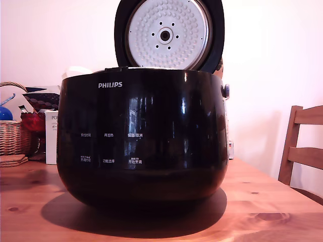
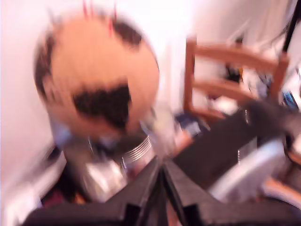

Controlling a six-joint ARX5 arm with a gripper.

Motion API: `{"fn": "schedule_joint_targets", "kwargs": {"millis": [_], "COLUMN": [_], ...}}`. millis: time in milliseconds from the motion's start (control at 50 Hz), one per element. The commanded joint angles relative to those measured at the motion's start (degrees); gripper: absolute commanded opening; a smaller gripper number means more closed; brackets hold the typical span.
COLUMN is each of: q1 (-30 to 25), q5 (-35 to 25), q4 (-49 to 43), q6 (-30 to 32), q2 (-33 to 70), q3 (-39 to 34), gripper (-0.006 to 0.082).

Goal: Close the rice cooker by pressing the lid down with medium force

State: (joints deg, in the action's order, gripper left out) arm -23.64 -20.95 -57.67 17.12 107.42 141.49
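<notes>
— Where does the rice cooker (image 1: 141, 136) stand?
— Mid-table (image 1: 282, 212), near the front edge; its lid (image 1: 169, 34) is raised upright behind the rim, dimpled inner plate (image 1: 166, 35) facing forward.
— And your pincer (image 2: 162, 176)?
— In my blurred wrist view, the black fingers (image 2: 141, 188) meet at their tips, gripping nothing. A wooden chair (image 1: 302, 146) stands beyond the table's right edge in the exterior view.

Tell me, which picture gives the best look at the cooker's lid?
The exterior view: the lid stands open and sharp above the rice cooker, its dimpled metal inner plate facing the camera. The wrist view is motion-blurred; I cannot pick the lid out there.
</notes>
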Motion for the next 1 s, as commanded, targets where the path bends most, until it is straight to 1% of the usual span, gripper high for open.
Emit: {"fn": "schedule_joint_targets", "kwargs": {"millis": [0, 520, 980], "q1": [-0.66, -3.02, -3.13], "q5": [0.02, 0.04, 0.42], "q4": [1.9, 8.44, 7.04], "q6": [0.5, 0.94, 1.46], "q2": [0.98, 5.57, 8.44], "q3": [0.92, 0.92, 0.92], "gripper": [-0.002, -0.002, -0.002]}}
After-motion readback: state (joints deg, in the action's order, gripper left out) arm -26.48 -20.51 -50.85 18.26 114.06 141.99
